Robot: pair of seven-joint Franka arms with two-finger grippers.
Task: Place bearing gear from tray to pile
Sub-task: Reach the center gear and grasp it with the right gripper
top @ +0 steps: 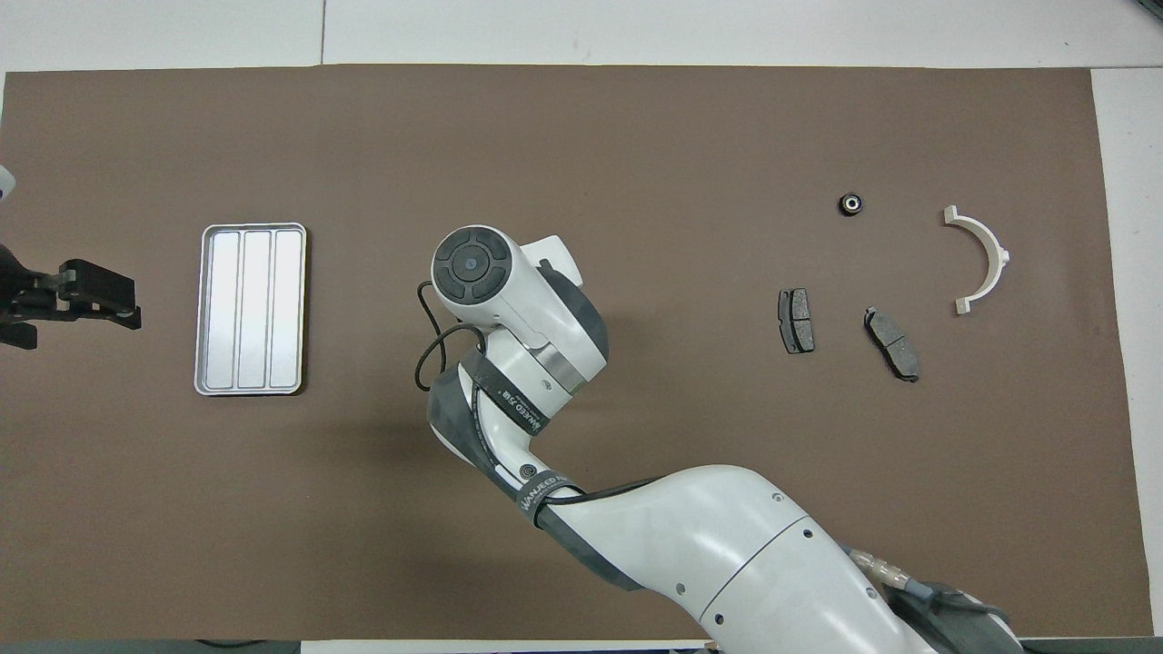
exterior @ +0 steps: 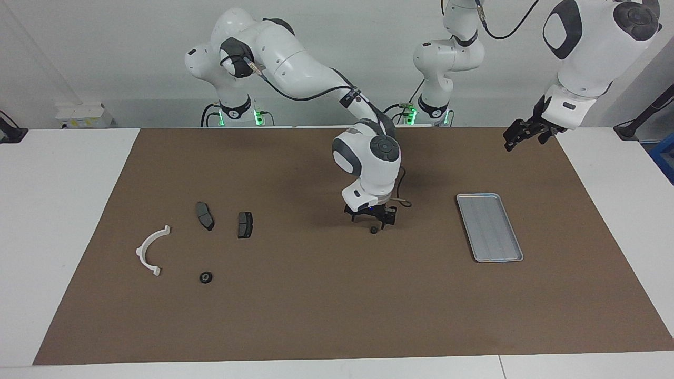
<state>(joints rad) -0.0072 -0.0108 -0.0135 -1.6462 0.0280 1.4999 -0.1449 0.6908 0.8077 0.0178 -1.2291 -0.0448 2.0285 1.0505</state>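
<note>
A small black bearing gear (exterior: 373, 230) lies on the brown mat between the silver tray (exterior: 489, 227) and the pile. My right gripper (exterior: 372, 221) is open and low, just over this gear, a finger on each side. In the overhead view the right arm hides the gear. The tray (top: 253, 309) holds nothing. The pile has a white half-ring bracket (exterior: 140, 251), two dark pads (exterior: 205, 215) (exterior: 245, 224) and a second black gear (exterior: 205, 277). My left gripper (exterior: 518, 134) waits in the air over the mat's edge, past the tray at the left arm's end.
The brown mat (exterior: 316, 316) covers most of the white table. In the overhead view the pile shows as the bracket (top: 999, 257), the pads (top: 796, 320) (top: 891, 342) and the gear (top: 850, 204). The left gripper (top: 91, 295) is beside the tray.
</note>
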